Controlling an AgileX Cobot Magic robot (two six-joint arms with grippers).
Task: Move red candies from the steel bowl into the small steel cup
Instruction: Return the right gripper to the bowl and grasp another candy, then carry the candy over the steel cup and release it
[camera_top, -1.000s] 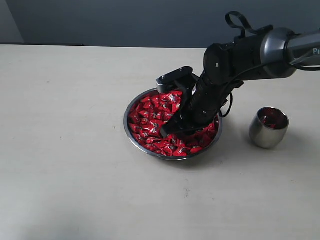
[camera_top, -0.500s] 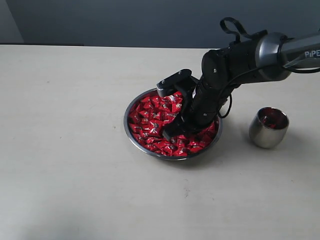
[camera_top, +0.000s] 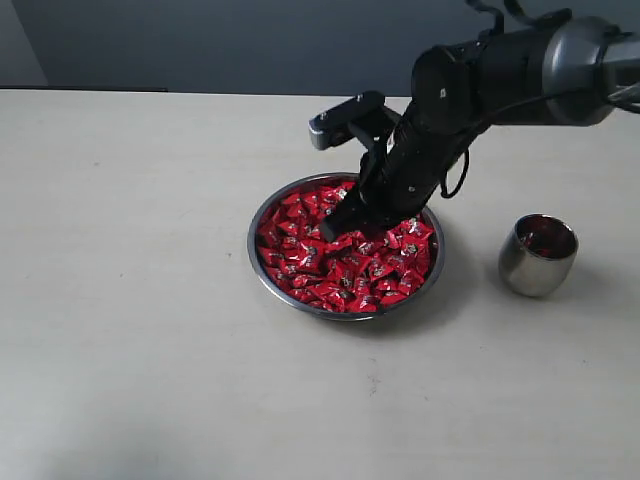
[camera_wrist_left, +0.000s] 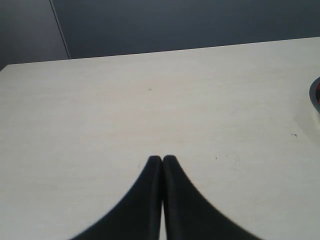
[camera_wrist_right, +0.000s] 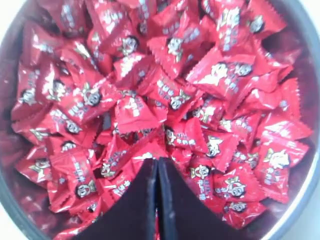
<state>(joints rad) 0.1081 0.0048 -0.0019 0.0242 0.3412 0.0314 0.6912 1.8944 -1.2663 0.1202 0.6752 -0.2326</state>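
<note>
The steel bowl (camera_top: 258, 262) sits mid-table, heaped with red candies (camera_top: 340, 272). My right gripper (camera_top: 333, 232) hangs just above the pile on the bowl's far side, arm slanting down from the right. In the right wrist view its black jaws (camera_wrist_right: 157, 161) are pressed together, with nothing between them, above the red candies (camera_wrist_right: 215, 75) in the bowl (camera_wrist_right: 11, 197). The small steel cup (camera_top: 535, 265) stands to the right of the bowl, red showing inside. My left gripper (camera_wrist_left: 162, 158) is shut on nothing over bare table.
The pale table (camera_top: 130, 300) stretches wide to the left and front of the bowl. A dark wall (camera_top: 250, 40) runs behind the table's back edge. A sliver of the bowl's rim (camera_wrist_left: 315, 92) shows at the edge of the left wrist view.
The right gripper has risen out of the candy pile and drawn back toward the bowl's far rim. The left gripper, bowl and cup have stayed put.
</note>
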